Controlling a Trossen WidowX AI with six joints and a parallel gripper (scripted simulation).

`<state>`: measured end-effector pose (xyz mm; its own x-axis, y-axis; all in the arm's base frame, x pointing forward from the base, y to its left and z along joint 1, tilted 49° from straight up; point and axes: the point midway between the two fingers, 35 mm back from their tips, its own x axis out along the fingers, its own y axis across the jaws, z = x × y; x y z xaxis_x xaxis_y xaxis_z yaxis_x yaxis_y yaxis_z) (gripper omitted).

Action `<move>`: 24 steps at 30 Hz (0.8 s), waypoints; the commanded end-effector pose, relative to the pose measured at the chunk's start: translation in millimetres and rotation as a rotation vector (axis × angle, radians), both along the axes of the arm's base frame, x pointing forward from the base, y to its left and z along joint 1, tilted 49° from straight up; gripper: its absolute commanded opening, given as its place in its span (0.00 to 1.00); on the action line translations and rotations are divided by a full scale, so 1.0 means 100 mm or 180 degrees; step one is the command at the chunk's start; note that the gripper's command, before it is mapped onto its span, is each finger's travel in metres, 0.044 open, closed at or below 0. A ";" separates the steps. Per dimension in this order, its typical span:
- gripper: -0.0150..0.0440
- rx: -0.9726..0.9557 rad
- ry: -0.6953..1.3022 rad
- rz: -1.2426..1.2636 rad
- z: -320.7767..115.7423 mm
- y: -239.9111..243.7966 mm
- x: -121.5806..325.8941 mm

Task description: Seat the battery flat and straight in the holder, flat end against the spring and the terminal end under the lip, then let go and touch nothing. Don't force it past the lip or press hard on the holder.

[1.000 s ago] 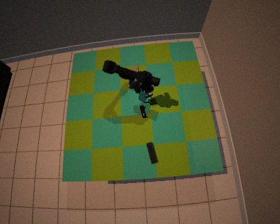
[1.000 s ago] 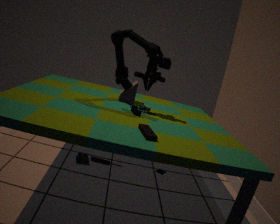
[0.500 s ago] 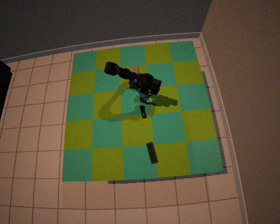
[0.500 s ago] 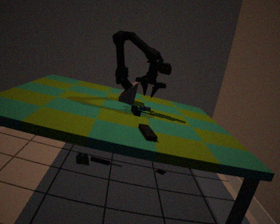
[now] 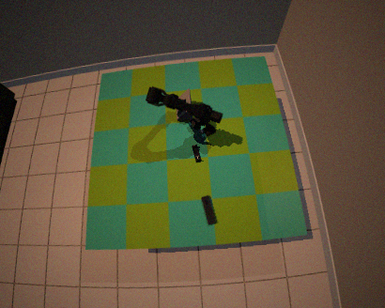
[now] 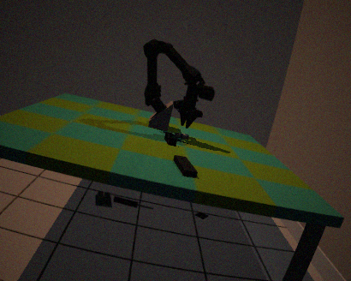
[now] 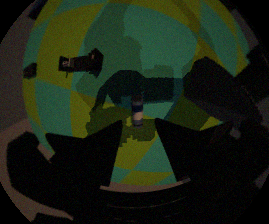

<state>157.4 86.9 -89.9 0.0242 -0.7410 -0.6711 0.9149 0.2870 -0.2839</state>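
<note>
Tiled floor surrounds the checkered green-yellow table (image 6: 74, 146), claw (image 6: 190, 120) raised above it, open, holding nothing.

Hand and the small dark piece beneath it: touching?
Apart. The exterior view shows the hand raised above the small piece, with open air between them.

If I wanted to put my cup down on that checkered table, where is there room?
The left-hand squares and the front corners look bare. The middle is crowded: the small dark object lies under the raised, open gripper, by the arm's base. A dark bar lies near the front edge.
</note>
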 end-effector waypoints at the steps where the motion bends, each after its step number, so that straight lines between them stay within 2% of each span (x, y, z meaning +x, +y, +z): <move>1: 0.65 -0.0035 -0.0054 -0.0044 -0.02 -0.03 -0.01; 24: 0.65 -0.0037 -0.0056 -0.0043 -0.26 -0.30 0.01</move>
